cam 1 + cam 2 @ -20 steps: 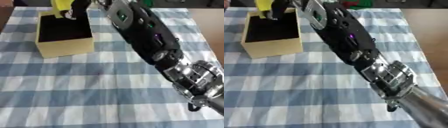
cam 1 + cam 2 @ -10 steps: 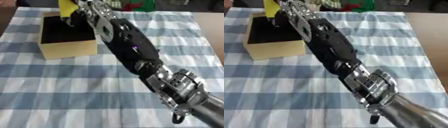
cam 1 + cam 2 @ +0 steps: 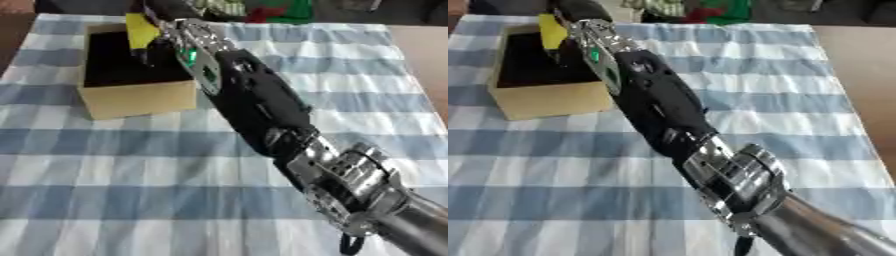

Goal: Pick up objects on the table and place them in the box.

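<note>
Left eye view shows me my right arm [image 3: 262,110] stretched diagonally from the lower right corner up toward the far left of the table [image 3: 105,165], which is covered in a blue and white checked cloth. My right hand [image 3: 162,47] is over the open cardboard box [image 3: 140,97], whose inside is dark. A yellow object [image 3: 140,29] sits right at the hand, above the box's far edge; I cannot make out what it is beyond its colour and flat shape. The wrist and forearm hide most of the hand, so I cannot tell whether the fingers are curled round the yellow object or not. Green and red items [image 3: 280,10] lie beyond the table's far edge. My left hand shows in neither view.
</note>
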Controlling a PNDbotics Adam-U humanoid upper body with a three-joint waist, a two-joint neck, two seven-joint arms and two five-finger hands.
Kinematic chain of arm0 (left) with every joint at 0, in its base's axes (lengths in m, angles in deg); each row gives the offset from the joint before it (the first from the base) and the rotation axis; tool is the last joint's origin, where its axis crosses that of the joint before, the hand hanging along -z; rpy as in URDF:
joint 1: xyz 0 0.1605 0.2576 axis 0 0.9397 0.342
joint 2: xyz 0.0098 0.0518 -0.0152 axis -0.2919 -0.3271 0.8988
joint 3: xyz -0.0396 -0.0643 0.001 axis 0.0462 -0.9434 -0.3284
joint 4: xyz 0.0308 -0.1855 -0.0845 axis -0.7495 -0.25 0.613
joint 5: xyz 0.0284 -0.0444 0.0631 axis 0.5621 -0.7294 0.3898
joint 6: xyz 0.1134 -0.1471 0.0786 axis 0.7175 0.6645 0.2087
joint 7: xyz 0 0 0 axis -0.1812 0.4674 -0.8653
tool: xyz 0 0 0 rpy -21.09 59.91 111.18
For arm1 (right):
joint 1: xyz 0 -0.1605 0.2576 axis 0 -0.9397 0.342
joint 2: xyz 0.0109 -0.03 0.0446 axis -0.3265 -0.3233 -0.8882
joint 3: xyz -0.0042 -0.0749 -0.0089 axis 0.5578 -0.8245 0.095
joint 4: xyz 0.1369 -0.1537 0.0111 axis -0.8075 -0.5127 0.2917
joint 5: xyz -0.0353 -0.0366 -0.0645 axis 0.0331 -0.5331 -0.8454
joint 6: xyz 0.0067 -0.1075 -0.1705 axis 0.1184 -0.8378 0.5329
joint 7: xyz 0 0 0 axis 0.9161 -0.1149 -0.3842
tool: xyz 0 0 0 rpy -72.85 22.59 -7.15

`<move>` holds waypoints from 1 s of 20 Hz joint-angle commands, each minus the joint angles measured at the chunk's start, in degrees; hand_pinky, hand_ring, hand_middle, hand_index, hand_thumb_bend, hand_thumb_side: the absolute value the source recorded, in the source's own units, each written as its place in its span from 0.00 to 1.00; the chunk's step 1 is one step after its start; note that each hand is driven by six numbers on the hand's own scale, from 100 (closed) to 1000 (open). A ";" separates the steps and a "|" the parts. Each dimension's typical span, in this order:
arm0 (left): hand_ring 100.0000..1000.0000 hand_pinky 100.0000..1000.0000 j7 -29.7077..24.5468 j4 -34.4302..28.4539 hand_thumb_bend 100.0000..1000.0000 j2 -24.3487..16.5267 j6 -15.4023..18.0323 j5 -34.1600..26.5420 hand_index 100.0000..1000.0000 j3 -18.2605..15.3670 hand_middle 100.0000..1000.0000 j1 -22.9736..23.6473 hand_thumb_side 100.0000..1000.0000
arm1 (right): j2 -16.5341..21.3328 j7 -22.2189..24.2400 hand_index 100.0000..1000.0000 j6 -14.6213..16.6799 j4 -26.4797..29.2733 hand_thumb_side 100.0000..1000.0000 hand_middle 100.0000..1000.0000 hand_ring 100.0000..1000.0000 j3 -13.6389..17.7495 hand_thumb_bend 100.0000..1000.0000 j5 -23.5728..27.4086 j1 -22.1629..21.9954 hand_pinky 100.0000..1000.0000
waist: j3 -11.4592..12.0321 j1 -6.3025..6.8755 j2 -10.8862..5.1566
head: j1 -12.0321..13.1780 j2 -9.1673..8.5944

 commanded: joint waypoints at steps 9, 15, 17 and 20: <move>0.66 0.96 -0.39 -0.81 0.00 -0.57 -0.17 -0.20 0.67 -0.18 0.45 -0.48 0.21 | 0.65 0.47 1.00 0.86 1.31 0.03 0.85 1.00 1.01 0.39 -5.91 2.86 0.98 | 0.14 0.20 -1.04 | 0.44 -0.90; 0.66 0.96 -0.34 -0.81 0.00 -0.52 -0.15 -0.28 0.67 -0.18 0.45 -0.43 0.21 | 0.79 0.99 1.00 0.51 1.28 0.10 0.87 1.00 1.08 0.43 -9.81 3.29 1.00 | -0.06 0.33 -1.10 | 0.56 -0.84; 0.66 0.96 -0.32 -0.81 0.00 -0.52 -0.20 -0.31 0.67 -0.22 0.45 -0.31 0.21 | 0.77 1.34 1.00 0.82 1.56 0.10 0.86 1.00 1.08 0.41 -10.11 3.28 1.00 | -0.05 0.44 -1.14 | 0.60 -0.79; 0.66 0.96 -0.24 -0.81 0.00 -0.51 -0.23 -0.35 0.67 -0.28 0.45 -0.27 0.21 | 0.87 2.22 1.00 1.61 2.94 0.08 0.85 1.00 0.84 0.36 -9.03 3.25 0.99 | -0.19 0.58 -1.21 | 0.72 -0.64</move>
